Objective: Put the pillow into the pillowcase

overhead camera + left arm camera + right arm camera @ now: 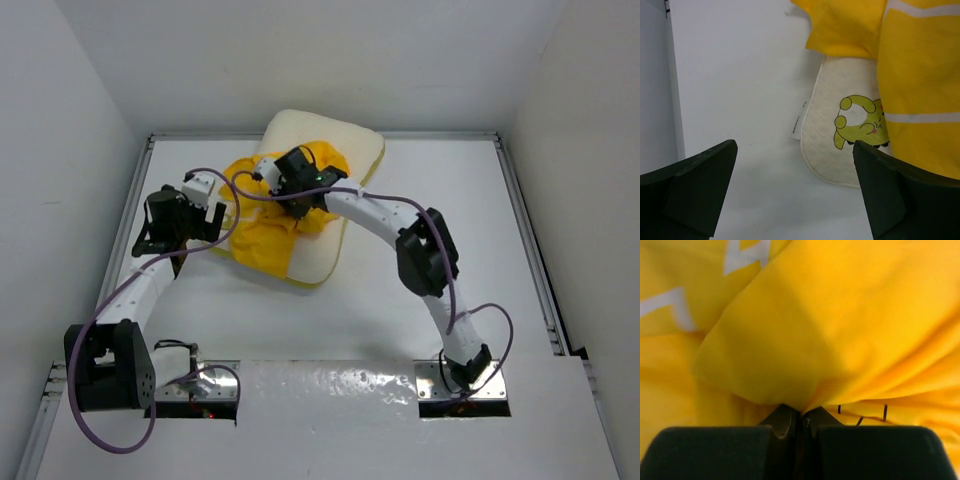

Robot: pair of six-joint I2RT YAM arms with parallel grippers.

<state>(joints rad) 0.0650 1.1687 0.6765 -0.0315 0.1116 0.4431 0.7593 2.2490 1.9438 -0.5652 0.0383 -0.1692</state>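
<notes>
The pillowcase [815, 330]: a fold of the thin yellow cloth is pinched between the jaws of the right gripper [801, 420], which are pressed together with no gap showing. The cloth bunches at the fingertips and fans away from them, with pale stripe marks to their upper left and small black marks just to their right. The pillow [345, 140] lies under the pillowcase and beneath the right jaws, its bare cream end reaching beyond them. The left gripper [794, 150]: jaws spread wide, gripping nothing, only the white table [730, 75] below them. A rounded pillow corner sits just ahead of the finger at the right of that view, with yellow cloth draped over it further ahead. Only the left wrist view shows the pillow's quilted face, a yellow-green cartoon emblem [860, 122] and a small white label [796, 120] at its seam. Only the top view shows the layout: cloth crumpled in a heap on the plump rectangular pillow, left jaws beside its edge. The right wrist view gives yellow cloth alone; the pillow is hidden there.
</notes>
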